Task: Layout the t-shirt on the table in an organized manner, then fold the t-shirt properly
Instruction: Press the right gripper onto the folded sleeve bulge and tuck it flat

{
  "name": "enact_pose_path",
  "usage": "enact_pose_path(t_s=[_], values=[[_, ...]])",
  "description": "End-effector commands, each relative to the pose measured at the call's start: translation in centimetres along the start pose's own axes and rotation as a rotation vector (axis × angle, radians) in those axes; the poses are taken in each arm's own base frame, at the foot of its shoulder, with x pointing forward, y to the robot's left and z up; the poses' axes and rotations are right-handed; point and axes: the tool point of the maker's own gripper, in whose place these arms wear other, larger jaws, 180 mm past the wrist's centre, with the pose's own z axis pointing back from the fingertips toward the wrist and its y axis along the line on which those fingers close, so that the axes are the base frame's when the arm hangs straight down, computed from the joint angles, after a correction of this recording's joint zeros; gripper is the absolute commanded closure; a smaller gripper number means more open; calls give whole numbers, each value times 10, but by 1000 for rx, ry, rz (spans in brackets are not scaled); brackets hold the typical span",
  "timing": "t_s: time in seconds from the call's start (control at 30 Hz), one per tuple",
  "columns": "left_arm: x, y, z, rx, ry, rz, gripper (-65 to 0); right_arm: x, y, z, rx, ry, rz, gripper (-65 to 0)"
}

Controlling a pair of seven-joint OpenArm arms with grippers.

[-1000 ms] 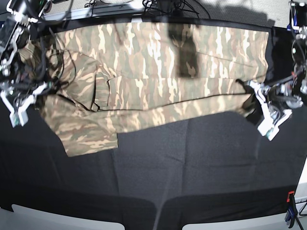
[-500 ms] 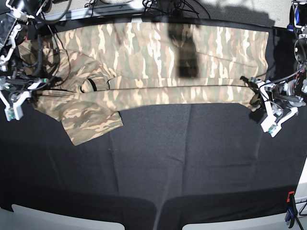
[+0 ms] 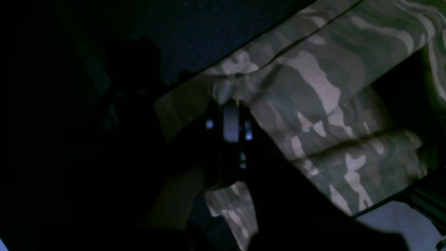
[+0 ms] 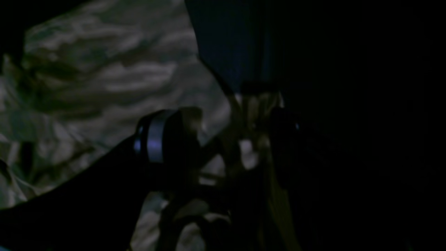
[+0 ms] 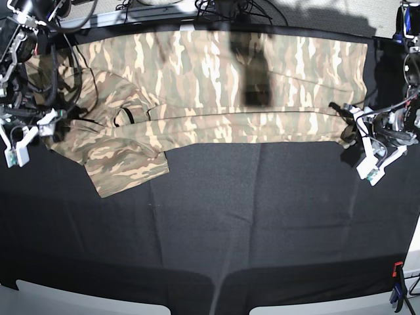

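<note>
At the left wrist, the left end effector is clamped on a fold of the t-shirt near its edge, over the dark tabletop. From the right wrist view, the right end effector has its jaws apart, with cloth between them but not pinched. Seen from the base, the shirt lies as a long band across the far part of the tabletop, one lengthwise fold made; the sleeve sticks out, and crosswise folds remain.
</note>
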Motion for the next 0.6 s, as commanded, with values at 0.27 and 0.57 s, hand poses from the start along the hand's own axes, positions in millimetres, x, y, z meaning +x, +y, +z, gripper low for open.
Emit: enact_pose_path(t_s=[0.27, 0.57], values=[[12, 7, 8, 22, -33, -16, 0, 102, -7, 18, 21, -366, 5, -376], [13, 7, 8, 22, -36, -17, 0, 108, -24, -49, 83, -279, -169, -375]])
